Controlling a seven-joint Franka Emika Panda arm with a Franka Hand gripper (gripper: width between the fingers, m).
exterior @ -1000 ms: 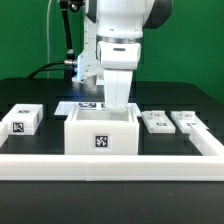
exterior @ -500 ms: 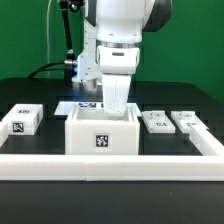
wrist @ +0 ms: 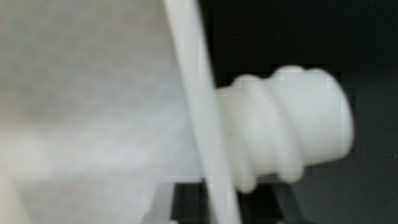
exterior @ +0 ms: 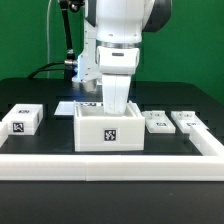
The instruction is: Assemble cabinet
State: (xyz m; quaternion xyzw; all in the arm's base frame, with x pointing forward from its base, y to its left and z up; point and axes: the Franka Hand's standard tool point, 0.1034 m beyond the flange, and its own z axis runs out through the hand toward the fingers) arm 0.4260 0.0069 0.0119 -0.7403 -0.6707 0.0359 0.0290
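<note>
One open-topped white cabinet body [exterior: 110, 130] stands on the black table [exterior: 40, 95] near the middle of the exterior view, its front face carrying a square marker tag [exterior: 111, 131]. The gripper [exterior: 118, 98] hangs straight down from the white arm [exterior: 120, 25] and reaches into the body's open top near its rear wall. Its fingertips are hidden behind the front wall, so whether the jaws are spread or closed cannot be told. To the exterior view's left, well apart from the body, lies a small white block [exterior: 24, 119] with its own tag. To the exterior view's right, two small flat white parts [exterior: 157, 121] [exterior: 186, 120] lie side by side. The marker board [exterior: 68, 105] lies flat behind the body. A low white rail [exterior: 60, 160] runs across the table in front of the body. In the wrist view, a thin white panel [wrist: 201, 100] appears edge-on and blurred, with a ribbed round white piece [wrist: 294, 115] projecting from one side of it.
</note>
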